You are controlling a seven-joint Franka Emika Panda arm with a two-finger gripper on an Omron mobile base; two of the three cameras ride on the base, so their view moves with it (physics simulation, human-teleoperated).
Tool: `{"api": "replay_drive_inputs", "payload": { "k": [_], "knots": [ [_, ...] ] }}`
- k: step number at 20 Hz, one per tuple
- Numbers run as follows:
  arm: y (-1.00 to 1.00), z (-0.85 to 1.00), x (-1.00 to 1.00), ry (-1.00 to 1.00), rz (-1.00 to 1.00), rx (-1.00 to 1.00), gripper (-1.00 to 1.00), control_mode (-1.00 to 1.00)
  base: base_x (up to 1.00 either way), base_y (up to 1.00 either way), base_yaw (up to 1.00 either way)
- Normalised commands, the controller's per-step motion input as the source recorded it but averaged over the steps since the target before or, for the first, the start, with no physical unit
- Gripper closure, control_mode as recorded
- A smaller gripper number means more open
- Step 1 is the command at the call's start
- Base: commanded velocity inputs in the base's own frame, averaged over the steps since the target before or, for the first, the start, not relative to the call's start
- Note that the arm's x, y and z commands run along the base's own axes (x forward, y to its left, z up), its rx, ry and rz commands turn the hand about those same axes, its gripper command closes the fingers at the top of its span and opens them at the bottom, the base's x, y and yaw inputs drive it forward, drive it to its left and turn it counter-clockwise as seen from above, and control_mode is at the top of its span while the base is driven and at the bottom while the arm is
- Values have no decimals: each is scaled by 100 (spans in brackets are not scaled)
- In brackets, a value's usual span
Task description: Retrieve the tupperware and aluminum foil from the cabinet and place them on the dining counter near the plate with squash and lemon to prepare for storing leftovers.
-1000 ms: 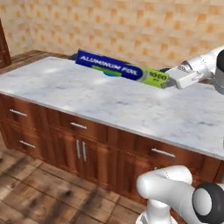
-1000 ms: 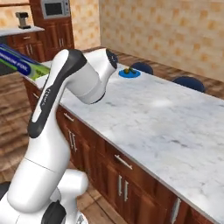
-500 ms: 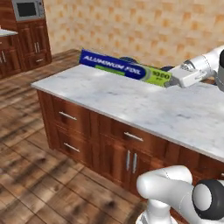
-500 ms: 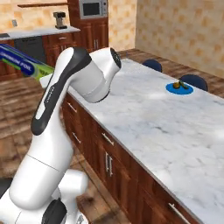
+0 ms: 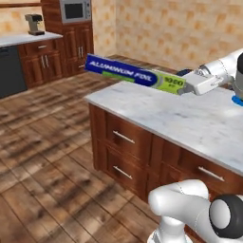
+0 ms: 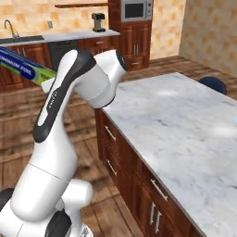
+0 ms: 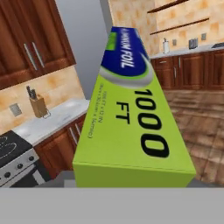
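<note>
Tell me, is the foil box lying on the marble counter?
No, the aluminum foil is held up in the air by the end effector, beside the dining counter.

A microwave is being seen built into the tall wooden unit. A coffee machine is standing at the right end of the far worktop, and a knife block near another worktop's back edge.
</note>
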Motion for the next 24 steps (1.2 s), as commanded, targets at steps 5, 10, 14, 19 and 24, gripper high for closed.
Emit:
{"api": "replay_drive_inputs", "payload": {
  "k": [5, 10, 14, 19, 24],
  "knots": [
    [0, 0, 0, 0, 0, 0, 100, 100, 100, 100, 19],
    [0, 0, 0, 0, 0, 0, 100, 100, 100, 100, 15],
    [0, 0, 0, 0, 0, 0, 100, 100, 100, 100, 9],
    [0, 0, 0, 0, 0, 0, 100, 100, 100, 100, -4],
    [0, 0, 0, 0, 0, 0, 100, 100, 100, 100, -19]
  ]
}}
